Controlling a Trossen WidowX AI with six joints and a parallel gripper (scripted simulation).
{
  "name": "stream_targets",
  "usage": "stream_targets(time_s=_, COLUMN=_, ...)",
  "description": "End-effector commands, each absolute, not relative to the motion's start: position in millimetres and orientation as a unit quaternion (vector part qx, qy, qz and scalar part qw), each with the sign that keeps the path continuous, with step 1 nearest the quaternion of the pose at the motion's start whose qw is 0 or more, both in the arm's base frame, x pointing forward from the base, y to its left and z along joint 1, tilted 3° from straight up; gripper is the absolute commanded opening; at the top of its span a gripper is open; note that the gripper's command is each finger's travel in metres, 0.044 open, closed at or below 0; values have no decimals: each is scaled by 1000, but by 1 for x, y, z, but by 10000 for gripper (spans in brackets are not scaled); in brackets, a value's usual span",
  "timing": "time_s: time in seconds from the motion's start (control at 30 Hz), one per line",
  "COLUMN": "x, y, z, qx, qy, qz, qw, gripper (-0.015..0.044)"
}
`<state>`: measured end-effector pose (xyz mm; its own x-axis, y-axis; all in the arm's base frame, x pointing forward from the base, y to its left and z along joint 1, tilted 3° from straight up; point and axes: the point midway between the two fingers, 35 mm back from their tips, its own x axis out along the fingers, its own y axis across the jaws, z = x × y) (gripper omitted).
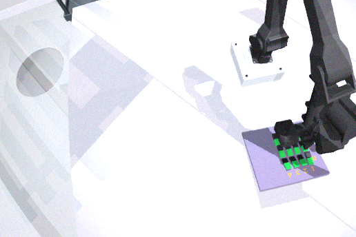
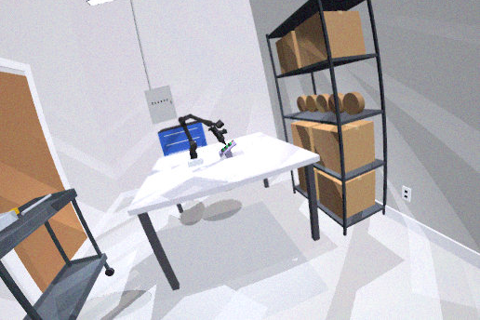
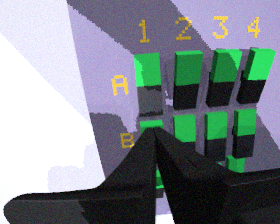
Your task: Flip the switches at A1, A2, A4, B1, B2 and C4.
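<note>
The lilac switch panel (image 1: 265, 169) (image 2: 231, 144) (image 3: 100, 36) lies on the white table, with yellow column numbers and row letters. Its rocker switches are half green, half black. In the wrist view row A shows whole: A1 (image 3: 148, 83), A2 (image 3: 188, 79), A3 (image 3: 224, 76) and A4 (image 3: 256, 72), each green at the far end. My gripper (image 3: 152, 133) (image 1: 307, 146) (image 2: 223, 140) is shut and empty. Its tip points down at B1 (image 3: 148, 124) and covers most of it; I cannot tell if it touches. B2 (image 3: 185, 128) stands just right of the tip. Row C is hidden behind the fingers.
The arm's white base plate (image 1: 256, 73) stands on the table behind the panel. A black shelf rack with cardboard boxes (image 2: 340, 145) stands right of the table, a grey cart (image 2: 42, 238) left of it, and a blue cabinet (image 2: 182, 140) behind it.
</note>
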<state>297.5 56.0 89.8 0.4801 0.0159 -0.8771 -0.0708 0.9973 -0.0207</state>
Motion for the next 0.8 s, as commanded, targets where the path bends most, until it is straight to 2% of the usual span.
stream_targets(time_s=0.0, x=298, y=56, z=87, qx=-28, qy=512, qz=27, qw=858, gripper=0)
stream_targets(time_s=0.53, x=299, y=56, z=85, qx=-28, qy=512, qz=27, qw=858, gripper=0)
stream_targets(time_s=0.77, x=266, y=55, z=141, qx=-27, qy=502, qz=27, qw=864, gripper=0)
